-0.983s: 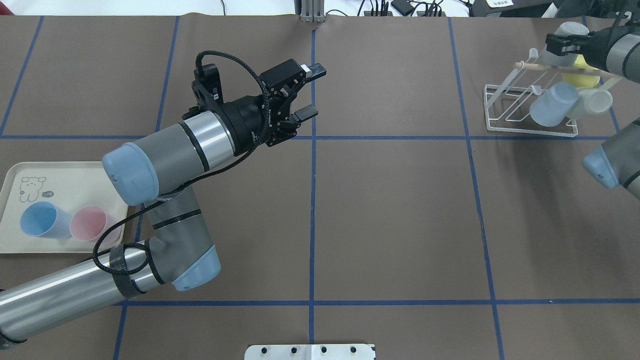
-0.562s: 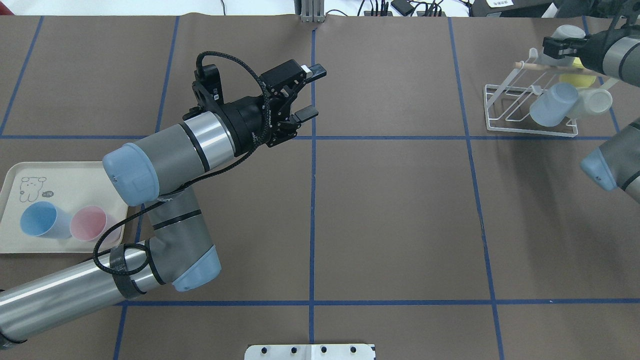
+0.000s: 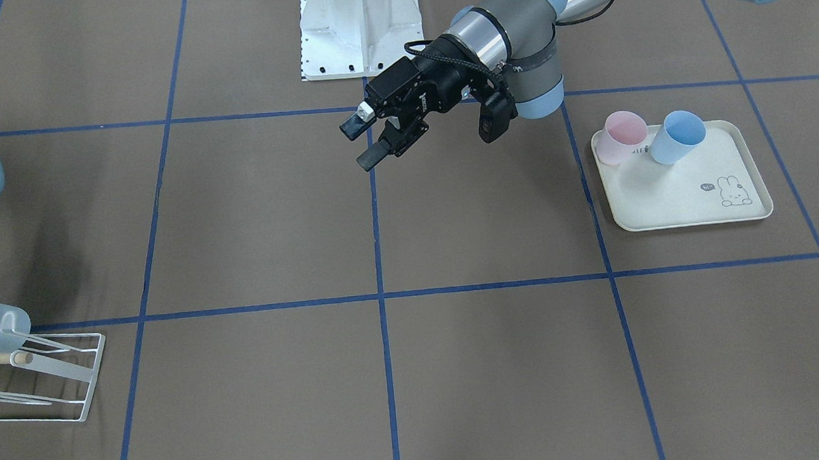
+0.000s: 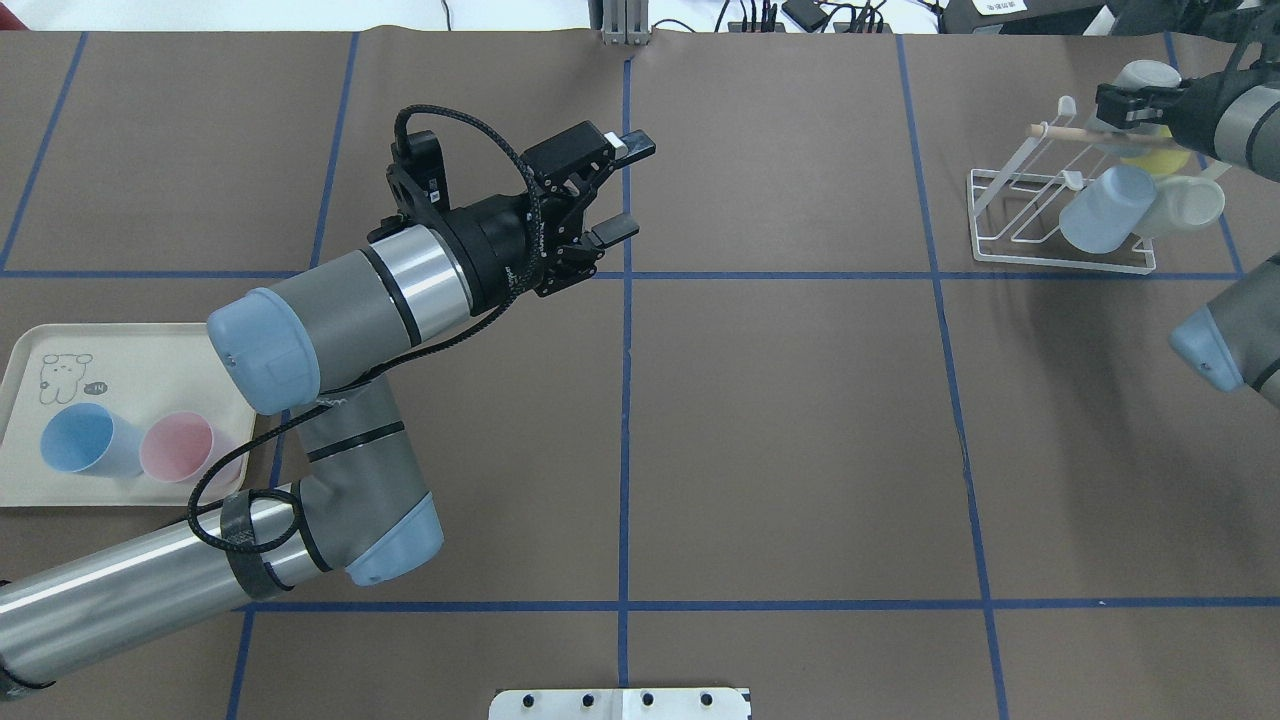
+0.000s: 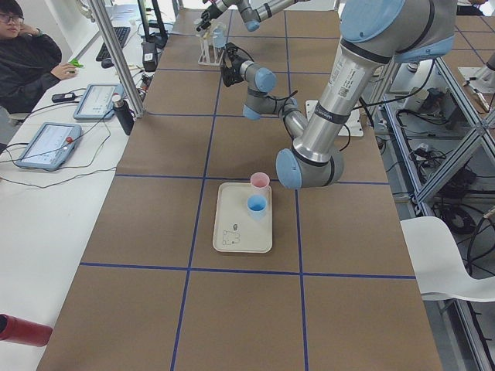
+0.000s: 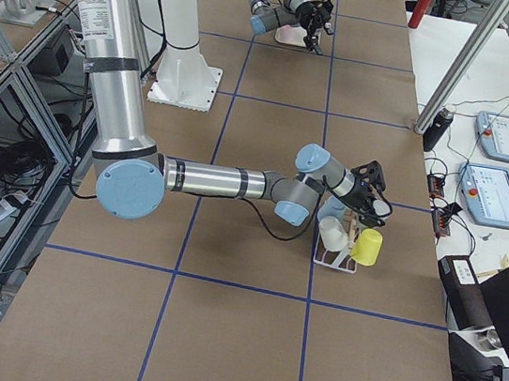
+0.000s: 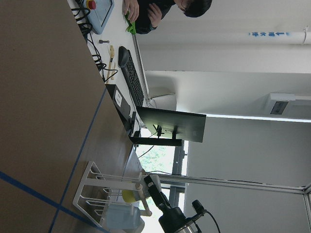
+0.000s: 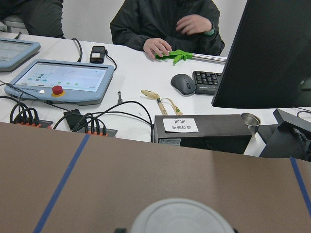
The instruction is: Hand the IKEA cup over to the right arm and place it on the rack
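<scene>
I have the right gripper (image 4: 1118, 102) clenched on the IKEA cup (image 4: 1148, 74), a pale grey one. The right arm (image 4: 1255, 115) comes in over the bench's near edge to hold it at the far right corner. The cup sits just beyond the wooden dowel (image 4: 1065, 131) at the far end of the rack (image 4: 1050, 266). It is close beside the yellow cup (image 4: 1150, 160). I cannot tell whether it touches a prong or the dowel. In the right wrist view the cup's round end (image 8: 182, 217) fills the bottom edge, low between the fingers. Beyond the bench's far edge that view shows a desk with a monitor (image 8: 272, 53) and a seated person (image 8: 167, 24). Two more cups lean on the rack's nearer prongs: a blue-grey cup (image 4: 1105, 207) and, touching it on the right, a cream cup (image 4: 1190, 205). The left gripper (image 4: 628, 190) hangs over the middle of the bench, somewhat toward the far edge. Its jaws are spread wide with nothing between them. Well in from the bench's left edge lies the rabbit-printed tray (image 4: 140, 360). A blue cup (image 4: 80, 440) and a pink cup (image 4: 180, 447) stand upright on it, side by side along its near edge.
</scene>
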{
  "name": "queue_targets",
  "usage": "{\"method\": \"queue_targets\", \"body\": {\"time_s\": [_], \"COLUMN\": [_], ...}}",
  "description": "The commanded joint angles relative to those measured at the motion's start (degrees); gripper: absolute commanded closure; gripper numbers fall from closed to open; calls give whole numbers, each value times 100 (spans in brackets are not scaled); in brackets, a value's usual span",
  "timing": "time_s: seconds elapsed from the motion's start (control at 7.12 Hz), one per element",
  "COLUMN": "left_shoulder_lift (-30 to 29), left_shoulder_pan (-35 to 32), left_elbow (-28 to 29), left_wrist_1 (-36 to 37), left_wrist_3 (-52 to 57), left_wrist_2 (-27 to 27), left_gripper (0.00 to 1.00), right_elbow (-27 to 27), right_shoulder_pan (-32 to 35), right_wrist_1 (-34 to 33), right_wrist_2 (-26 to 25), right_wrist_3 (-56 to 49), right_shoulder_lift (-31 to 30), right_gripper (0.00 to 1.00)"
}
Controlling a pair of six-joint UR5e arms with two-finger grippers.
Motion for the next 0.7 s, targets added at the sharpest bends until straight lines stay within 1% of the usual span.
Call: {"method": "queue_targets", "body": {"time_s": [0.0,0.14,0.28,0.42,0.56], "left_shoulder_lift": [-1,-1,-1,-1,-1], "left_shoulder_pan": [7,7,7,7,7], "left_elbow": [-1,-1,-1,-1,-1], "left_wrist_1": [9,9,9,9,9], "left_wrist_3": [6,6,-3,-3,-3], "left_wrist_2": [0,0,0,0,0], "left_gripper": [0,0,0,0,0], "right_elbow": [42,42,42,42,103], "right_shoulder_pan": [16,25,25,34,51], "right_wrist_1": [-3,-3,-3,5,6], "right_wrist_2": [-31,-31,-31,-75,-75], "right_wrist_3": [-174,-175,-183,-201,-210], "right_shoulder_lift": [-57,-57,-48,-65,-118], "right_gripper": [100,100,30,0,0]}}
